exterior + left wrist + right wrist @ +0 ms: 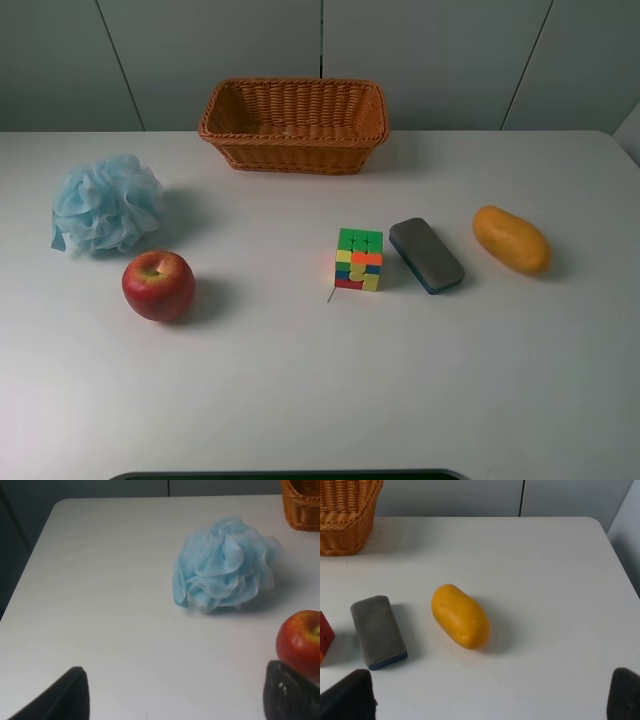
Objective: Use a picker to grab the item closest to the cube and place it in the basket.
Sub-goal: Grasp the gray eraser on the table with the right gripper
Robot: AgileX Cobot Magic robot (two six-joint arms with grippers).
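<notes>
Left tool (175,696) wide open, empty; blue bath puff (225,565) and apple (301,637) ahead. Right tool (485,697) wide open, empty; eraser (378,631) ahead on bench (545,580), near mango (460,616). Only high view shows whole cube (359,259), eraser just beside it, basket (293,124) beyond.

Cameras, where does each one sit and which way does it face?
Exterior high: high at the near edge of the table, looking down toward the basket; no arm shows.
Left wrist: low over the left side, facing loofah and apple; open left gripper shows.
Right wrist: low over the right side, facing mango and eraser; open right gripper shows.
Shared: both wrist views catch the basket.
</notes>
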